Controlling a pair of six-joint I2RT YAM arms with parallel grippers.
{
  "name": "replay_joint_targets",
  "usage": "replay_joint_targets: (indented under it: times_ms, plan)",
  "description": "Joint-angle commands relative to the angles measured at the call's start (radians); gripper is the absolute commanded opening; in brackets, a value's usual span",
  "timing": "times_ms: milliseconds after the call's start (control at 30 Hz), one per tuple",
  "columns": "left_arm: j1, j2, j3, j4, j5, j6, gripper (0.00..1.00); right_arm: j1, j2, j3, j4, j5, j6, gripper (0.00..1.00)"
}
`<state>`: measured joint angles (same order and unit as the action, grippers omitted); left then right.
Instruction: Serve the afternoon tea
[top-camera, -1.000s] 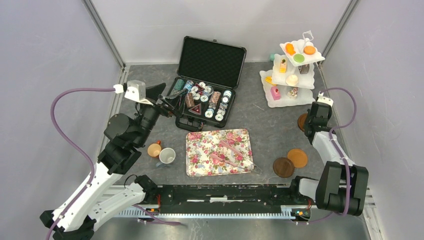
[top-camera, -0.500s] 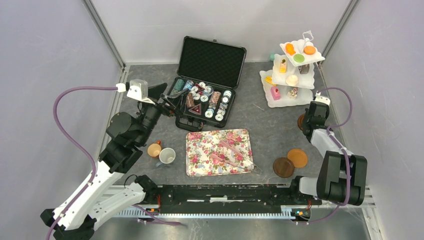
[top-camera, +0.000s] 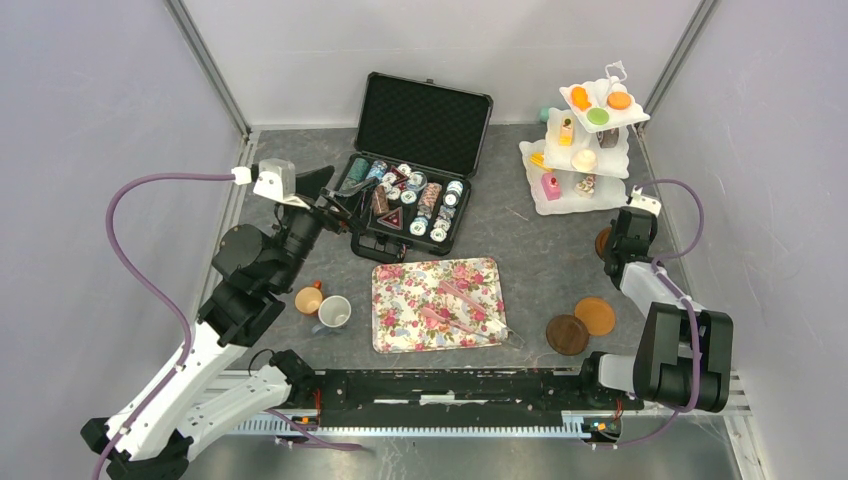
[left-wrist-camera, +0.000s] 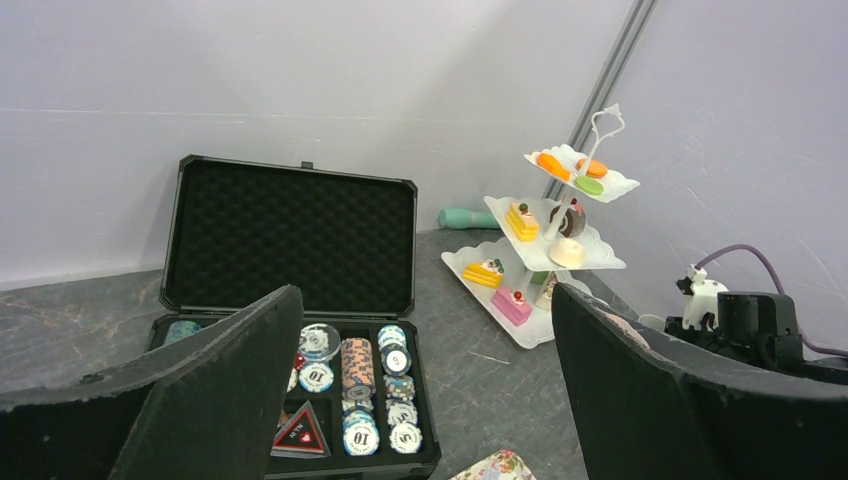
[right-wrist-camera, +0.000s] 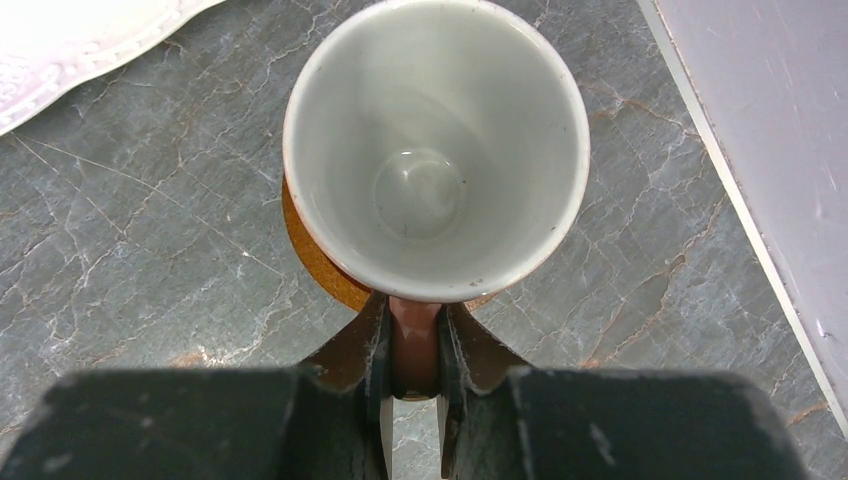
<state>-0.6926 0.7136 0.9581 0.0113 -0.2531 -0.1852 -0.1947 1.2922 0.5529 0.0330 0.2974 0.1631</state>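
While clamped by its brown handle between the narrowly set fingers of the right tool (right-wrist-camera: 412, 345), the mug (right-wrist-camera: 430, 150) is seen from above: round, tapering, glossy pale glaze inside, thin reddish rim. It is held upright over a round brown coaster (right-wrist-camera: 315, 262) on the grey, marble-veined worktop (right-wrist-camera: 150, 200), near the right wall; contact with the coaster cannot be told.

The left tool (left-wrist-camera: 425, 300) is raised at the left, matte black fingers spread wide, nothing between them. It is pointed toward the foam-lined black case (top-camera: 425, 120) of striped chips (top-camera: 430, 200).

Far right, a white three-tier stand (top-camera: 535, 195) with scalloped edges is noted; orange and green macarons (top-camera: 598, 116) on top, small block cakes (top-camera: 551, 186) on the tiers below.

An orange mug (top-camera: 309, 298) and a white mug (top-camera: 334, 312) are set touching, just left of the floral tray (top-camera: 390, 330). Pink tongs (top-camera: 455, 295) lie on the tray.
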Motion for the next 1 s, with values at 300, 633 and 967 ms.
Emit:
replay_joint_targets:
  times_ms: [300, 633, 967]
  plan:
    - [-0.004, -0.008, -0.004, 0.052, 0.013, -0.019, 1.00, -0.003, -0.047, -0.002, 0.012, 0.032, 0.003, 0.34]
    - [-0.004, -0.007, -0.004, 0.052, 0.016, -0.020, 1.00, -0.003, -0.093, 0.045, -0.112, 0.047, 0.005, 0.58]
    - [-0.005, -0.005, -0.004, 0.053, 0.026, -0.028, 1.00, -0.001, -0.281, 0.068, -0.317, 0.037, 0.010, 0.80]
